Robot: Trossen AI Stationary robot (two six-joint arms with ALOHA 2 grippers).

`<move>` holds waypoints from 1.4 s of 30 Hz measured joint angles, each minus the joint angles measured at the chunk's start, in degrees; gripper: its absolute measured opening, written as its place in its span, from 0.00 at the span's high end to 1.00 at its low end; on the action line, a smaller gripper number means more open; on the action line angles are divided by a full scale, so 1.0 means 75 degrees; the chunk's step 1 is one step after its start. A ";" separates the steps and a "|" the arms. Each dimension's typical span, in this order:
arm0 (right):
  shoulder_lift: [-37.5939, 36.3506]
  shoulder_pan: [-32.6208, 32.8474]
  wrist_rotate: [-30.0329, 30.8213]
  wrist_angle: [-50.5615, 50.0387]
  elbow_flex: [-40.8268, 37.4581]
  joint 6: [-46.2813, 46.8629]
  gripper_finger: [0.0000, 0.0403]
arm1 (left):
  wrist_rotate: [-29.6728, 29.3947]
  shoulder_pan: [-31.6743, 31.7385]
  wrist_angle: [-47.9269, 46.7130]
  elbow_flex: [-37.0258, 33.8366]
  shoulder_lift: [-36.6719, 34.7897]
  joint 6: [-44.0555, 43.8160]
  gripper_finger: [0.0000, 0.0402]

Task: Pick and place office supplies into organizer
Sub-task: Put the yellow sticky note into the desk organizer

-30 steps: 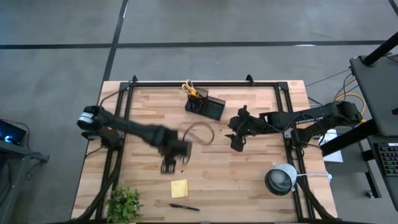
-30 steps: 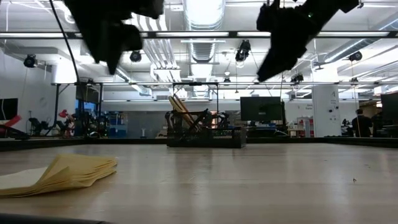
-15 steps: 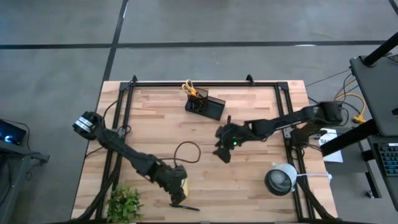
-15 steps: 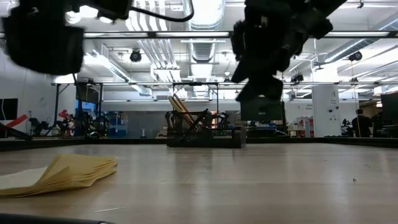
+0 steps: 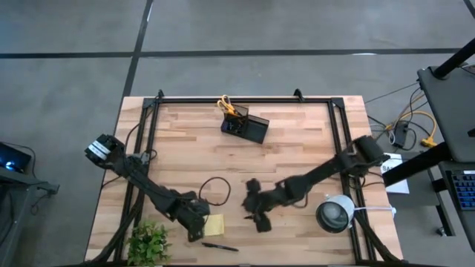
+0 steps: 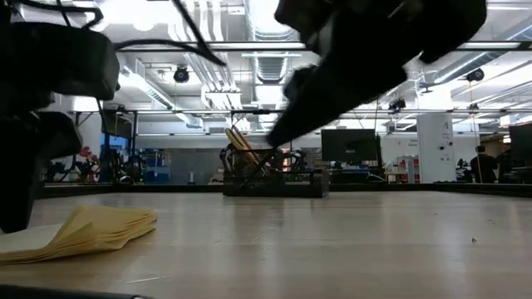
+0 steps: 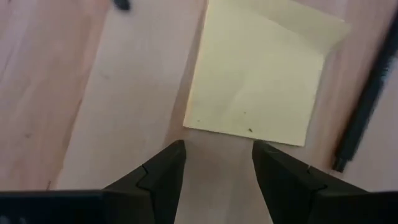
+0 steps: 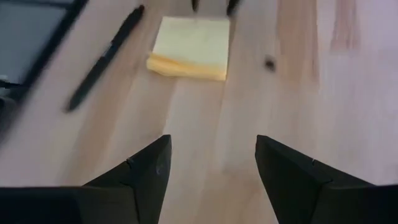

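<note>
I've swung my left gripper down beside the sticky-note pad, jaws part open, empty. My right gripper has closed in too, open and empty, so the pad goes next.

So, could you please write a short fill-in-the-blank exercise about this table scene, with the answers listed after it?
1. The left pincer is open right beside the yellow ____ pad.
2. A black ____ lies close to the pad, near the table edge.
3. The scissors stand in the dark ____ at the far side.
4. The right pincer holds ____.

Answers: sticky-note; pen; organizer; nothing
</note>
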 joint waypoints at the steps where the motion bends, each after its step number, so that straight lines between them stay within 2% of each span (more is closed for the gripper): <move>1: 0.0223 0.0091 0.0230 -0.0022 0.0208 -0.0481 0.46 | 0.0013 0.0004 0.0150 -0.0104 -0.0013 0.0110 0.56; 7: 0.1709 0.0471 0.0730 -0.0666 0.1834 -0.2456 0.46 | -0.0028 0.0004 0.0964 -0.0502 -0.0040 0.0320 0.56; 12: 0.2478 0.0578 0.1442 -0.1979 0.3161 -0.2795 0.46 | -0.0011 0.0001 0.1150 -0.0436 -0.0019 0.0298 0.56; 16: 0.2712 0.0580 0.1691 -0.2218 0.3705 -0.3071 0.46 | 0.0010 -0.0039 0.1199 -0.0338 -0.0026 0.0285 0.56; 24: 0.2709 0.0580 0.1688 -0.2065 0.3709 -0.3712 0.46 | -0.0594 -0.0086 0.1965 -0.0375 0.0321 0.0295 0.56; 32: 0.2685 0.0580 0.1529 -0.1969 0.3241 -0.4440 0.46 | -0.0672 -0.0045 0.2842 -0.0368 0.0870 0.0340 0.56; 39: 0.2659 0.0586 0.1426 -0.1753 0.3081 -0.4947 0.46 | -0.0898 0.0092 0.2865 -0.0376 0.0962 0.0297 0.56; 42: 0.2690 0.0574 0.1028 -0.1179 0.3043 -0.5244 0.46 | -0.0999 0.0255 0.2942 -0.0383 0.0962 0.0298 0.56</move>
